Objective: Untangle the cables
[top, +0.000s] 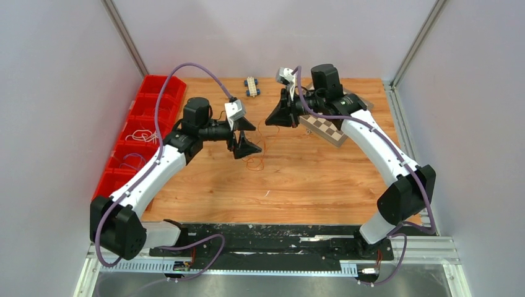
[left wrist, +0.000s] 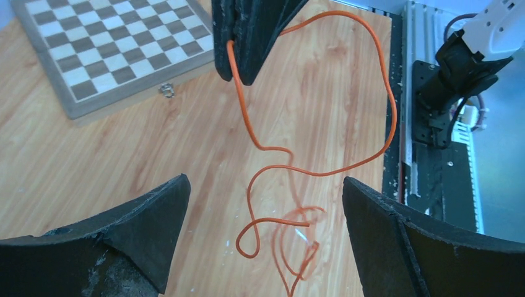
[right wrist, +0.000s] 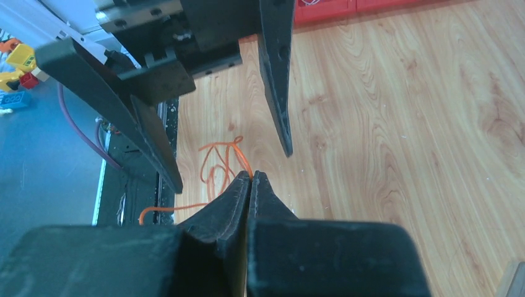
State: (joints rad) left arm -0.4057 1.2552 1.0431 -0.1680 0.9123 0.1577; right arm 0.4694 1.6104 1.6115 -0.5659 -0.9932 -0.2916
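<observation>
A thin orange cable (left wrist: 390, 111) hangs in loops between my grippers. My right gripper (right wrist: 251, 175) is shut on its upper end and holds it above the wooden table; it shows at the top of the left wrist view (left wrist: 244, 43). The cable's lower loops (right wrist: 216, 162) lie tangled on the table (top: 251, 164). My left gripper (left wrist: 265, 185) is open, its fingers (left wrist: 142, 229) on either side of the hanging loops without touching them. In the top view the left gripper (top: 244, 141) is just left of the right gripper (top: 270, 120). No knot of other colours shows here.
A chessboard box (top: 325, 129) lies to the right of the right gripper. Red bins (top: 166, 86) line the left edge; one holds a thin white cable (top: 141, 135). A small toy with blue wheels (top: 251, 86) sits at the back. A tiny white scrap (top: 267, 193) lies on the table.
</observation>
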